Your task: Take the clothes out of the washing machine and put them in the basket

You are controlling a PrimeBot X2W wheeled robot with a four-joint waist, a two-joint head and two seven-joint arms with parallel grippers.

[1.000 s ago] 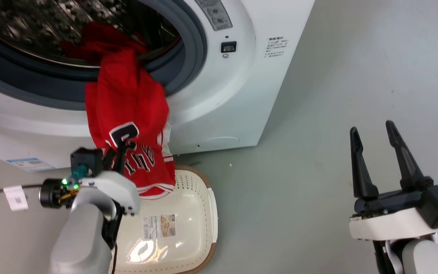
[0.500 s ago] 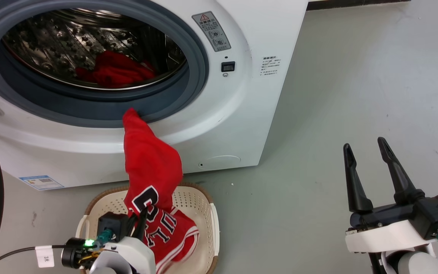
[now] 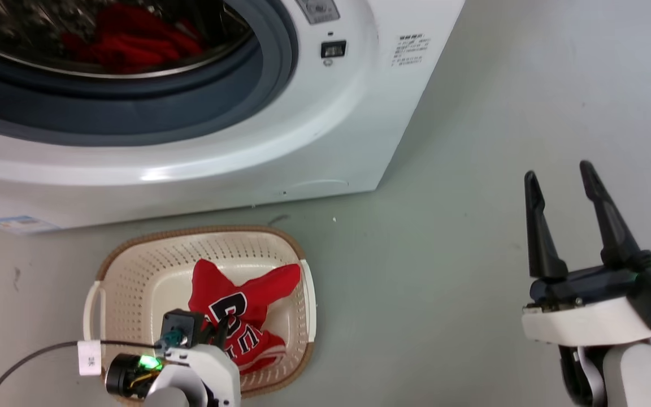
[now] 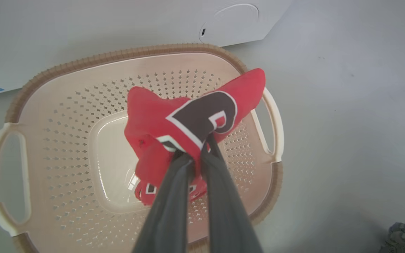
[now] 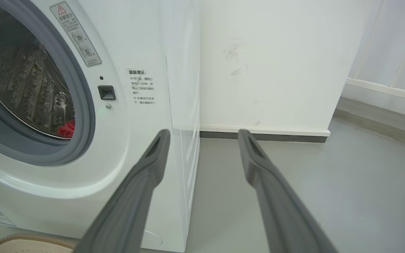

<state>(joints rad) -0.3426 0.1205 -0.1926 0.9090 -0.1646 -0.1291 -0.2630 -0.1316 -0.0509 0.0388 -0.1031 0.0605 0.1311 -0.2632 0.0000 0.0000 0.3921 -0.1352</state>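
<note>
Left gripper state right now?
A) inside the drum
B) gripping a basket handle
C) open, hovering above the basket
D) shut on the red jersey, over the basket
D: in the left wrist view the left gripper has its fingers pinched on the red jersey, above the basket.

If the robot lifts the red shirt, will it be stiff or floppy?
Probably floppy: the red shirt bunches and droops around the left gripper pinching it. Likely light too: one small pinch holds its folds up over the basket.
</note>
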